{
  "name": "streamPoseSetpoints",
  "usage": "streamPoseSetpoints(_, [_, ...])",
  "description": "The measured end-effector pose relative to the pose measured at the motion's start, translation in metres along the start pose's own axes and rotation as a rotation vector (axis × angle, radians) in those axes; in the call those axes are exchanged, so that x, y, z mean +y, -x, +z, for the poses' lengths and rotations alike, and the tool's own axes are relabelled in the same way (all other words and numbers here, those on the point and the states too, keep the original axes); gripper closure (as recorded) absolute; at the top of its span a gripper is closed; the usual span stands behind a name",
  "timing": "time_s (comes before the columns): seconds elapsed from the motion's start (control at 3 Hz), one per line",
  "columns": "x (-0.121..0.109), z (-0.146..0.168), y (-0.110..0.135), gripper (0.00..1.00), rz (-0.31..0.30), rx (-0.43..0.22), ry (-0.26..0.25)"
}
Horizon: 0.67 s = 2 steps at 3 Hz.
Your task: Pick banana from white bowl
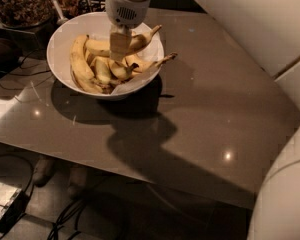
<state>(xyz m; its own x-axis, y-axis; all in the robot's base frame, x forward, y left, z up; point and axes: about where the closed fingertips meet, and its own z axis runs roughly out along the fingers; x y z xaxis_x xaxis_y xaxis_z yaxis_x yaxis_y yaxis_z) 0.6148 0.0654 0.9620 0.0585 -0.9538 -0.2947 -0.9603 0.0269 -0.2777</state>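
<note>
The white bowl [57,39] stands at the back left of the brown table [215,114] and holds several bananas. My gripper [119,48] reaches down into the bowl from above, under its white wrist [126,4]. Its fingers are closed across the middle of the yellow banana [140,40]. That banana lies across the top of the pile, with its dark stem pointing up and right over the rim. A longer, strongly curved banana [79,66] lies along the bowl's left side.
A clear glass container of brown nuts [20,4] stands behind the bowl at the back left. Another banana's stem [165,60] pokes over the bowl's right rim. My white arm [270,29] fills the right side. Cables [65,219] and a box [2,201] lie on the floor below the table's front edge.
</note>
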Motion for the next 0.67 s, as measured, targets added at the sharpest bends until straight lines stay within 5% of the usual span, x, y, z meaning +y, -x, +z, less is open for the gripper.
streamPoseSetpoints(0.67, [0.002,-0.027,-0.049,1.00,-0.080,-0.181,0.038])
